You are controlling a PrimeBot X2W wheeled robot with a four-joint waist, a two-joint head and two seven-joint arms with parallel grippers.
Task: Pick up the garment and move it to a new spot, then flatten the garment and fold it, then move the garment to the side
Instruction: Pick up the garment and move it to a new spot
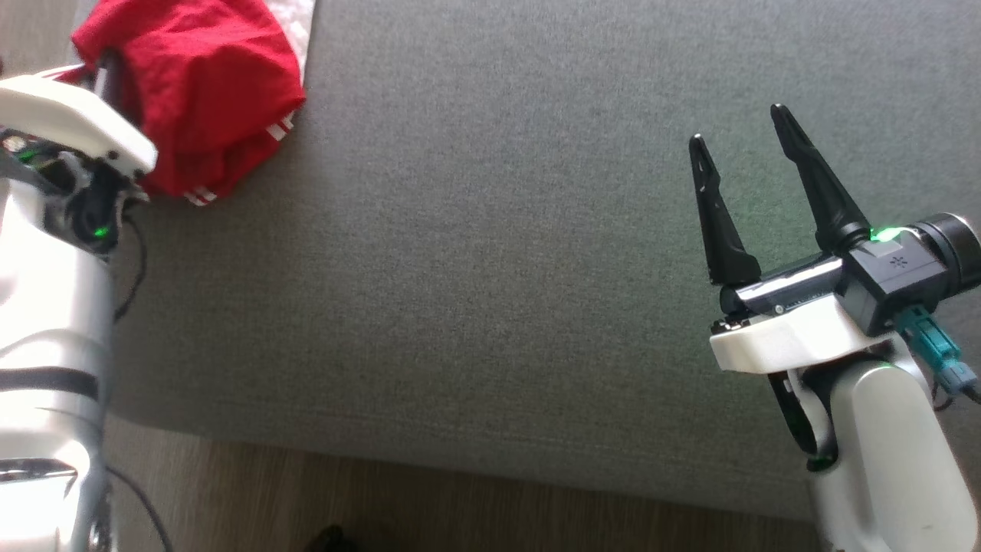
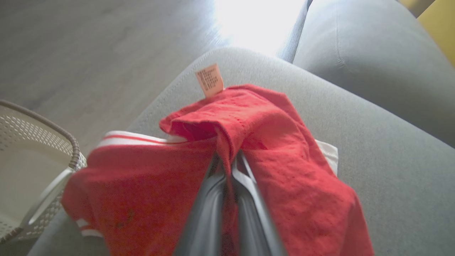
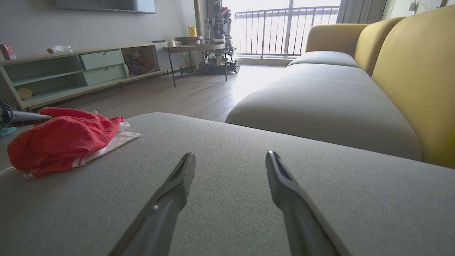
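Head view, garment: You see the red garment [image 1: 199, 92], white-striped at its hems, bunched at the far left corner of the grey seat cushion [image 1: 490, 230].
Head view, left gripper: Your left gripper [image 1: 109, 80] reaches into the near left side of the bundle, its dark fingers buried in the cloth.
Head view, right gripper: Your right gripper [image 1: 738, 126] hangs over bare cushion at the right, well apart from the garment, with its fingers spread wide and nothing between them.
Head view, floor: Wooden floor [image 1: 383, 498] runs along the cushion's near edge.
Left wrist view, grip: Your two fingers stand pressed together with a fold of red fabric pinched between them, and cloth drapes down on both sides.
Left wrist view, label: A pale care label [image 2: 209, 80] sticks up from the garment's far edge.
Left wrist view, basket: A white woven basket [image 2: 35, 160] sits on the floor at the left, just off the cushion.
Right wrist view, garment: You see the red heap at the far left of the cushion, with its white-striped edge resting on the grey fabric.
Right wrist view, surroundings: A yellow backrest [image 3: 419, 71] rises at the right, and a low shelf unit [image 3: 71, 67] lines the far wall.
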